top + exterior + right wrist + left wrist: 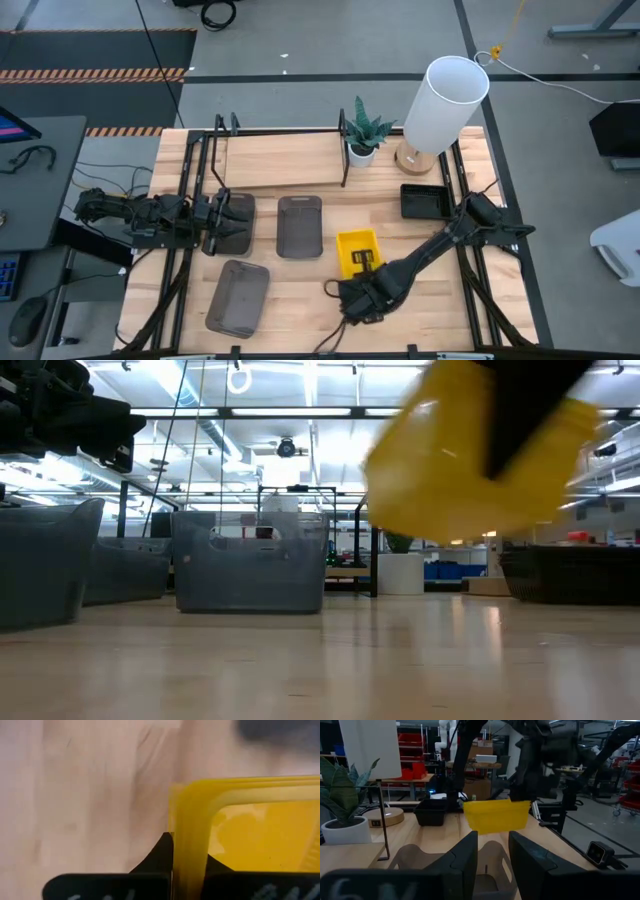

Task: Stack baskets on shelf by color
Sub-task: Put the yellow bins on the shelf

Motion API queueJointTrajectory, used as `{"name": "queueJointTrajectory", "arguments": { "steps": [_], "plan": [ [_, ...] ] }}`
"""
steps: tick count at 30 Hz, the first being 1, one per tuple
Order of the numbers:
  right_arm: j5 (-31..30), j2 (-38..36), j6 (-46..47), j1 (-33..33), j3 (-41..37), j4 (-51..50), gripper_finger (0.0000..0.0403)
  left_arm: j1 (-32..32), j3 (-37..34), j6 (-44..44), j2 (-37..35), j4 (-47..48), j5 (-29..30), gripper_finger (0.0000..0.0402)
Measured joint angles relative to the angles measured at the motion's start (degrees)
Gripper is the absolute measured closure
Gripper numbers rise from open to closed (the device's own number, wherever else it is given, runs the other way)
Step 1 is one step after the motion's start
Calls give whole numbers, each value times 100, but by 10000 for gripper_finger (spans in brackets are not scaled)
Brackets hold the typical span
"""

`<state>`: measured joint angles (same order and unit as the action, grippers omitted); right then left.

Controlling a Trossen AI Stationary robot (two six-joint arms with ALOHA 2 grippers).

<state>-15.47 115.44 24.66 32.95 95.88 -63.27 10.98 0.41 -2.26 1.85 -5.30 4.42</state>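
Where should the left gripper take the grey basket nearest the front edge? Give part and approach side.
Best guess: grip a long side wall of the front grey basket, coming straight down from above. It lies flat, opening upward, clear of the other baskets, so its thin rim is exposed. The left gripper sits behind it; the right gripper holds the yellow basket.

My right jaws pinch the rim of a bright yellow basket (357, 250), lifted clear of the tabletop and tilted. Three grey baskets lie flat at the left: one (299, 226) mid-table, one (238, 297) nearer the front, one (229, 222) under my left arm. A black basket (424, 201) sits right of the shelf (285, 159).
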Motion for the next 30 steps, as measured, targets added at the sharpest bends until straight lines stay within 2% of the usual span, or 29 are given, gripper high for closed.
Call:
{"name": "queueJointTrajectory", "arguments": {
  "steps": [4, 9, 12, 19, 30],
  "plan": [
    [-262, -3, -1135, -440, 319, 221, 394, 0, 2, 0, 0, -4, 0, 285],
    [-277, -2, -2516, -1285, 548, 624, 394, 0, 2, 0, 0, 0, -2, 285],
    [-281, -2, -3029, -1781, 611, 836, 394, 0, 2, 0, 0, 0, 0, 285],
    [-251, -2, -3473, -2629, 648, 907, 393, 0, 2, 0, 0, -1, 0, 285],
    [-223, -4, -3923, -3273, 751, 1270, 392, 1, 1, 0, 0, 0, 0, 285]
  ]
}}
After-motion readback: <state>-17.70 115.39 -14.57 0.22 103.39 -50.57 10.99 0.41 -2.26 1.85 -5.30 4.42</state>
